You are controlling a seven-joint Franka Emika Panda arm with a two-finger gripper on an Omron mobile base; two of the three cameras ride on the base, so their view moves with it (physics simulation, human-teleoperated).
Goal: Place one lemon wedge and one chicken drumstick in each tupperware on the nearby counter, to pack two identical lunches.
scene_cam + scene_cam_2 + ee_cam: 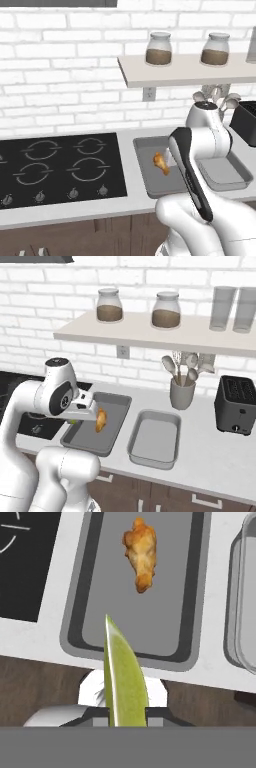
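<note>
On the pale counter (210, 456) beneath a white brick wall (60, 75), the gripper (125, 714) clamps a lemon wedge (124, 677) above the darker tupperware (187, 602), near its front edge.

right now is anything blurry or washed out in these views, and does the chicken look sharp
Left base view: the chicken drumstick in the darker tupperware is small and soft-edged. Right base view: even light, no glare, faint shadow under the shelf. Hand view: sharpest on the drumstick; the lemon wedge held in the hand looms large, with smooth edges and little texture.
</note>
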